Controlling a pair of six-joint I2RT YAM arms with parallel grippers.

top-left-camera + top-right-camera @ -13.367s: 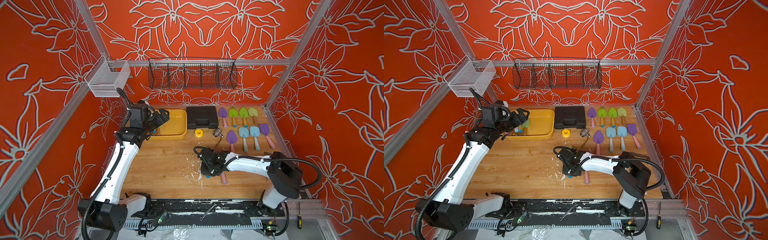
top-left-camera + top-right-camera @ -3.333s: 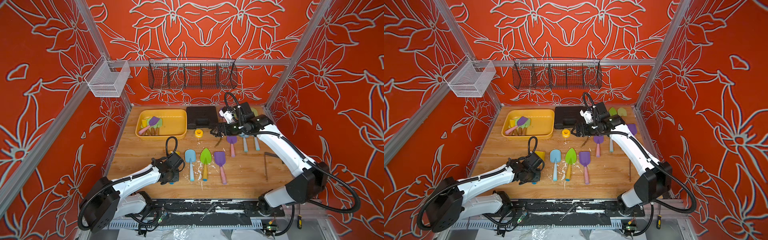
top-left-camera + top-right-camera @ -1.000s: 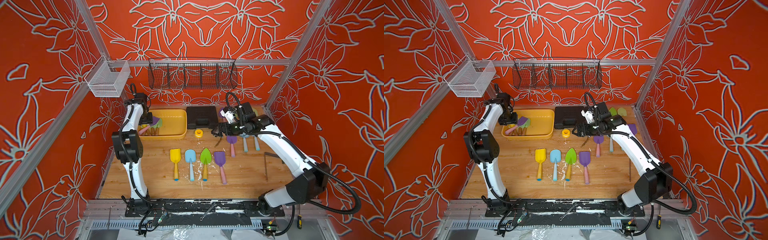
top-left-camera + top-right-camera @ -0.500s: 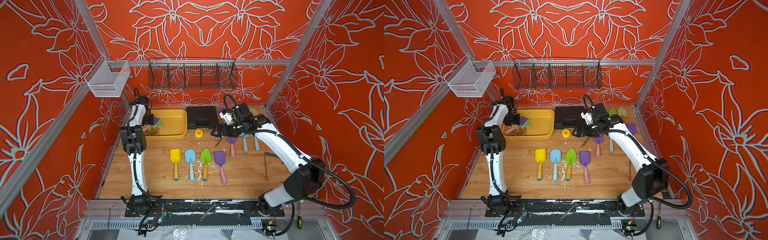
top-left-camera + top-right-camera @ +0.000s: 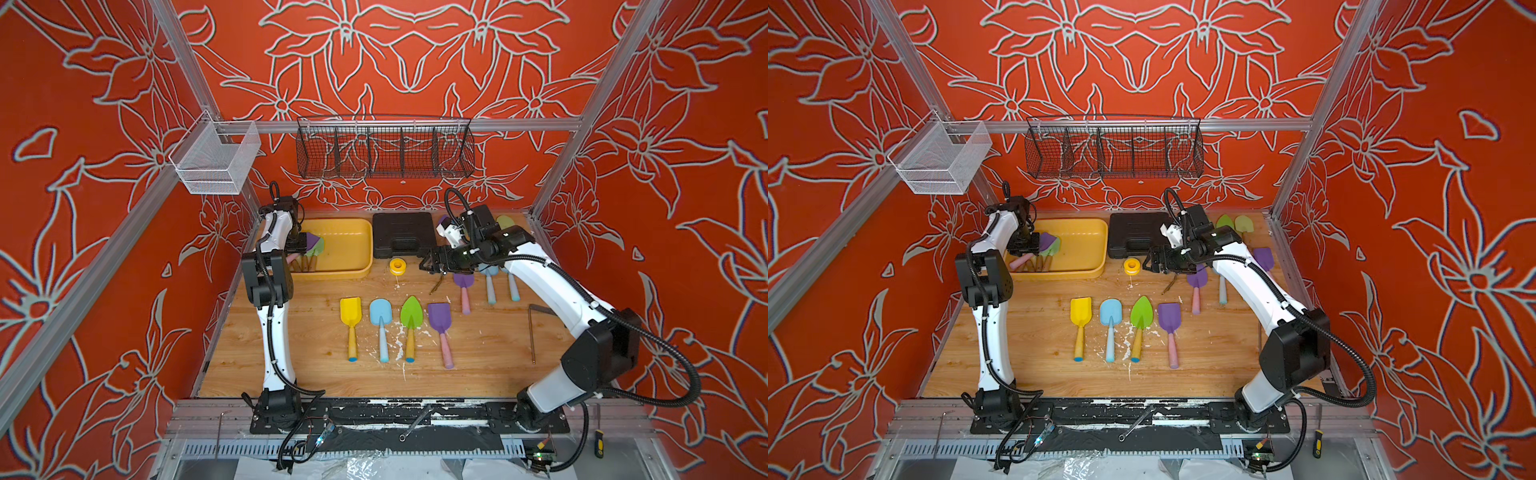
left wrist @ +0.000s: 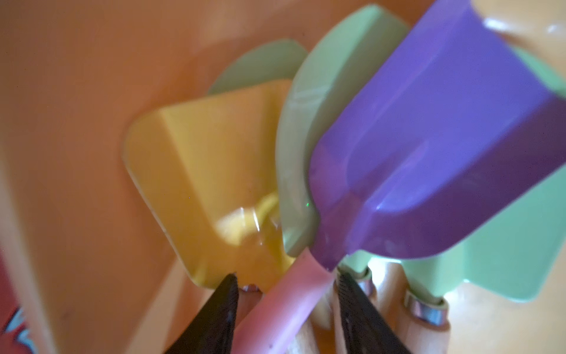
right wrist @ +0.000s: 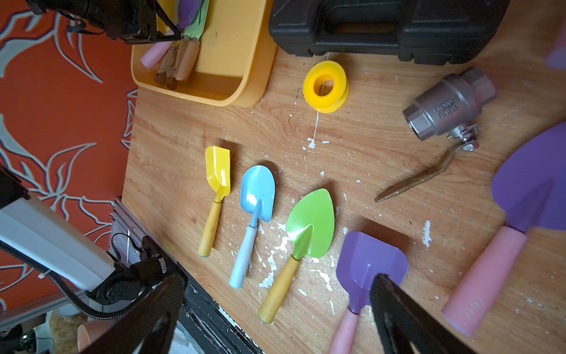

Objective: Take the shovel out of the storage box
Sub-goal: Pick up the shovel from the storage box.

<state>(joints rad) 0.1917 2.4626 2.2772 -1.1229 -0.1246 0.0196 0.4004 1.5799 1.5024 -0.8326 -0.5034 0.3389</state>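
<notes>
The yellow storage box (image 5: 353, 272) (image 5: 1088, 272) stands at the back left of the table. In it lies a purple shovel (image 5: 312, 240) (image 5: 1047, 240) (image 6: 428, 153) with a pink handle (image 6: 284, 312), on top of a yellow shovel (image 6: 208, 171) and pale green shovels (image 6: 306, 122). My left gripper (image 5: 300, 249) (image 5: 1030, 245) (image 6: 287, 275) is down in the box, open, its fingers either side of the pink handle with a gap still showing. My right gripper (image 5: 430, 264) (image 5: 1152, 257) (image 7: 280, 277) hangs open and empty over the table's middle back.
A black tool case (image 5: 401, 235) sits beside the box, with a yellow tape roll (image 5: 397, 266) and a metal valve (image 7: 447, 104) in front of it. Several shovels (image 5: 350, 311) lie in a row mid-table, more at the back right. Wire baskets (image 5: 384, 147) hang on the wall.
My left gripper has come down over the shovels in the box and its jaws have narrowed round the pink handle. The right arm has barely moved.
</notes>
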